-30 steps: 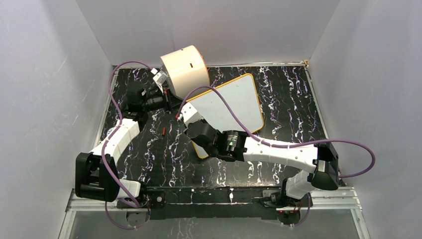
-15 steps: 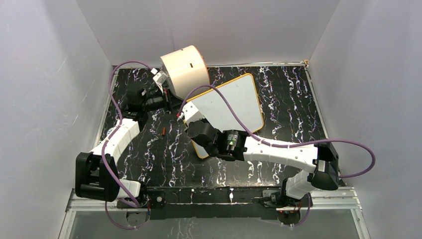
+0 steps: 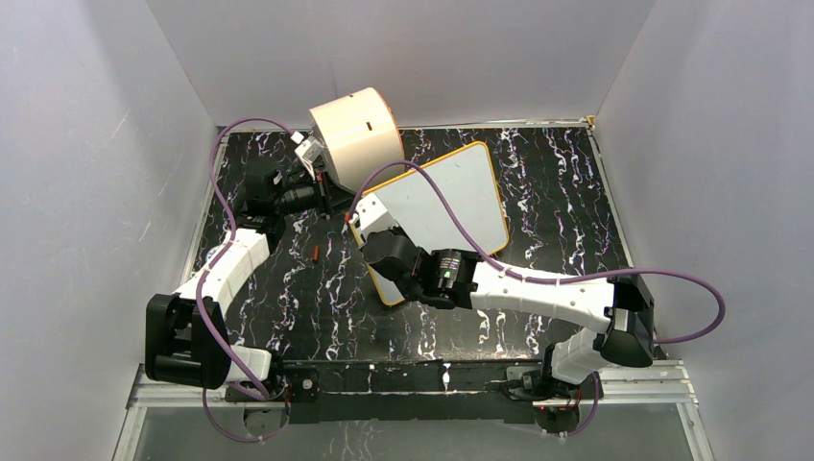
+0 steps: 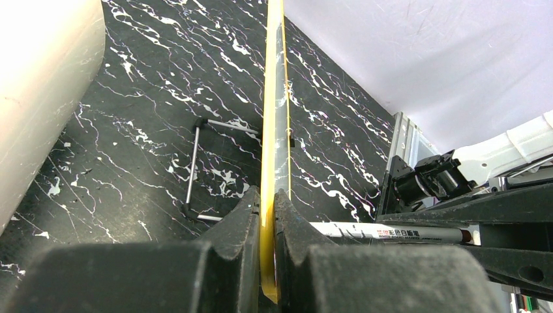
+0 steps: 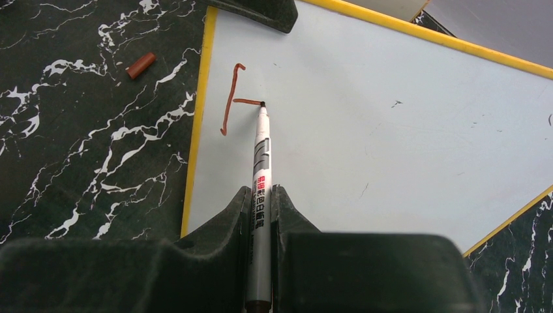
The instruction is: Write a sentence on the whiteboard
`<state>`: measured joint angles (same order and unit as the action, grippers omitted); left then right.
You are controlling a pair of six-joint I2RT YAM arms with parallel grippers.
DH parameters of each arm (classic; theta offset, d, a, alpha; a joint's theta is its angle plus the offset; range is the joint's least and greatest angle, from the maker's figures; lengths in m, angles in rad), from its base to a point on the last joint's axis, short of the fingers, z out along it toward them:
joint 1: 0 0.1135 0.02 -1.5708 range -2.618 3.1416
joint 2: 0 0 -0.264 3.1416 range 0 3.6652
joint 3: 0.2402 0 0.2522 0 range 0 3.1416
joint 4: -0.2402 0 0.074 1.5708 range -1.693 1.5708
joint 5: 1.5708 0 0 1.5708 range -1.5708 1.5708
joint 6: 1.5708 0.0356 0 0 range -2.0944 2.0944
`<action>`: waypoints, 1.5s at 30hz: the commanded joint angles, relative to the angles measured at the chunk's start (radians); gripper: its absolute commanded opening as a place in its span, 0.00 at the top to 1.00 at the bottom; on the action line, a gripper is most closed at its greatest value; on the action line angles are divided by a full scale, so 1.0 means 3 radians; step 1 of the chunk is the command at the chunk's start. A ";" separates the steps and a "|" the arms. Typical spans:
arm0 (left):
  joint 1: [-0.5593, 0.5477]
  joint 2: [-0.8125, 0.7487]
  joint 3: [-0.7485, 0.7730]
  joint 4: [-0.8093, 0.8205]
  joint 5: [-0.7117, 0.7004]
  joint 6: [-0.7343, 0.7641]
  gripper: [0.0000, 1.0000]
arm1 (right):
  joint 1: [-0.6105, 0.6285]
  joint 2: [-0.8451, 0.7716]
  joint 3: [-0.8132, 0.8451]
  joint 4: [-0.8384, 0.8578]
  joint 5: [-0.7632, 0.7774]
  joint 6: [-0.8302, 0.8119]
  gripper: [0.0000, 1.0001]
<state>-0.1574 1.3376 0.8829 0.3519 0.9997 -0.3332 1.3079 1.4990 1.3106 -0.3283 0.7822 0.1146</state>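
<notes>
Whiteboard (image 3: 451,197) is being held up at a tilt mid-table, turned at an angle, with its far-left corner sitting just beside the cream drum (image 3: 357,130). The sentence (image 5: 229,101) is showing only as two red-brown strokes near the board's left rim: one long upright stroke with a hooked top, and one short bar running off to its right. They are not forming a readable word.

The marker (image 5: 261,169) is touching the board with its tip at the end of that bar. The right gripper (image 5: 261,190) is pinching the marker's barrel, fingers closed tight around it. The left gripper (image 4: 266,195) is clamping the board's orange-yellow rim, which is standing edge-on between its closed fingers.

White surface is stretching wide to the right of the strokes, up to the rim. Red and black print is running along the marker's barrel, too small to make out.

A red-brown cap (image 5: 141,65) is lying on the table (image 3: 557,163) left of the board, apart from it. A thin wire stand (image 4: 193,166) is lying beside the board's edge. Marbled table is showing to the right and near side of the board, with pale walls (image 3: 96,144) closing in left, far and right.
</notes>
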 commanded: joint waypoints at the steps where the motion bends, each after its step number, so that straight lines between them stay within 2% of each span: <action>1: -0.0023 -0.0007 -0.0008 -0.0035 0.0065 0.0098 1.00 | -0.0065 -0.0096 -0.0058 0.0023 0.0148 0.0052 1.00; 9: -0.0022 0.0000 -0.0008 -0.0041 0.0063 0.0098 1.00 | -0.0066 -0.0262 -0.0141 0.0230 -0.0053 -0.0041 1.00; 19: -0.0022 0.0000 -0.0011 -0.0038 0.0068 0.0096 1.00 | -0.0071 -0.0293 -0.0151 0.0469 -0.0014 -0.0174 1.00; 45: -0.0021 0.0015 -0.0005 -0.0038 0.0075 0.0098 1.00 | -0.0176 -0.0143 -0.0008 0.0491 -0.0062 -0.0266 1.00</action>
<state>-0.1574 1.3380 0.8829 0.3534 1.0054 -0.3332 1.2655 1.4502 1.2602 -0.2127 0.7582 0.0402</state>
